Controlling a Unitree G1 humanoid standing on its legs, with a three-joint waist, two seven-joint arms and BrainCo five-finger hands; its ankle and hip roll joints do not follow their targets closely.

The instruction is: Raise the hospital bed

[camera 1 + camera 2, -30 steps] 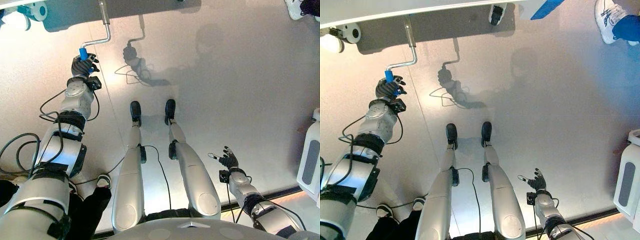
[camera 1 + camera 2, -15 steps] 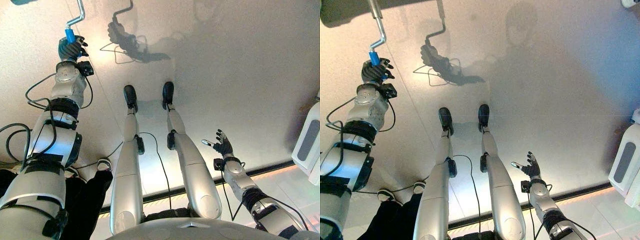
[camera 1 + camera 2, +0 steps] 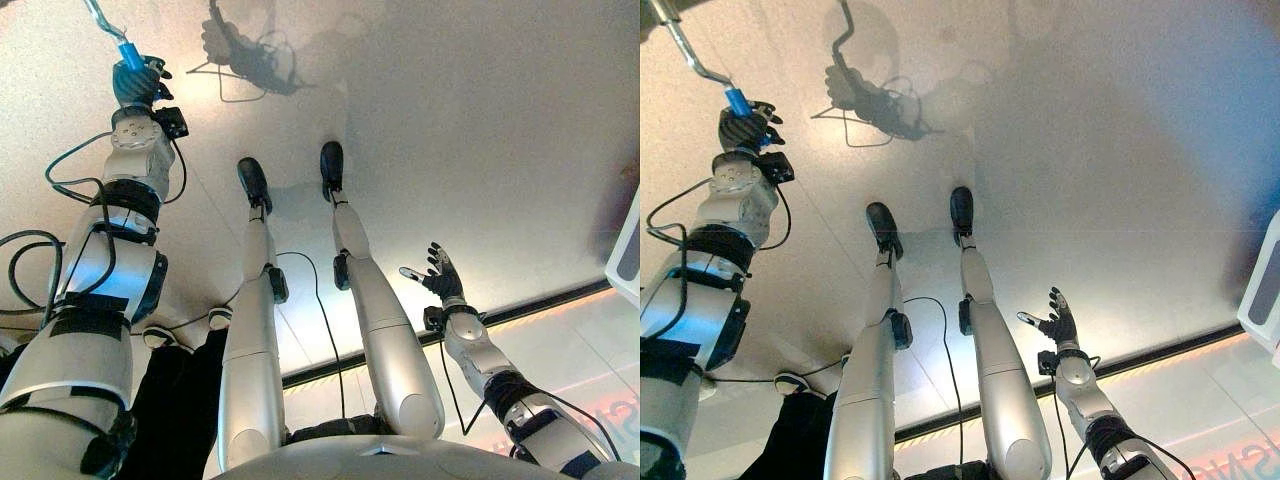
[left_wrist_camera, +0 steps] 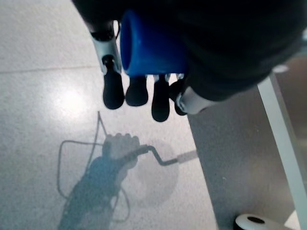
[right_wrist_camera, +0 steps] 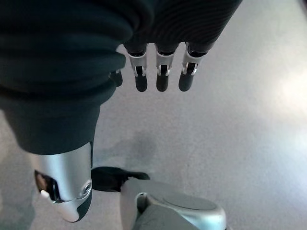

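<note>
1. Crank handle [image 3: 702, 66] of the hospital bed sits at the far left of the floor ahead of the robot: a bent metal rod ending in a blue grip [image 3: 130, 58].
2. Left hand [image 3: 137, 84] is closed round the blue grip, with the arm stretched forward toward it.
3. In the left wrist view the blue grip [image 4: 151, 50] is seen end-on inside the hand, with the dark fingertips [image 4: 113, 91] curled past it.
4. That wrist view also brings in a pale bed leg or frame bar [image 4: 283, 139] and a castor wheel [image 4: 261, 224] at its foot, over a darker patch of floor.
5. Right hand [image 3: 1056, 325] hangs low at the robot's right side with its fingers spread and straight, holding nothing.
6. In the right wrist view its fingers [image 5: 163, 74] point out over the bare grey floor [image 5: 230, 143].
7. A white cabinet-like unit [image 3: 629, 262] with a dark panel stands at the right edge of the head views, cut off by the frame.
8. The crank's rod runs out of the top of both head views, so where it joins the bed cannot be made out.
9. A person's dark trouser leg [image 3: 185, 400] and shoe [image 3: 790, 383] show at the lower left, partly behind the left arm.
</note>
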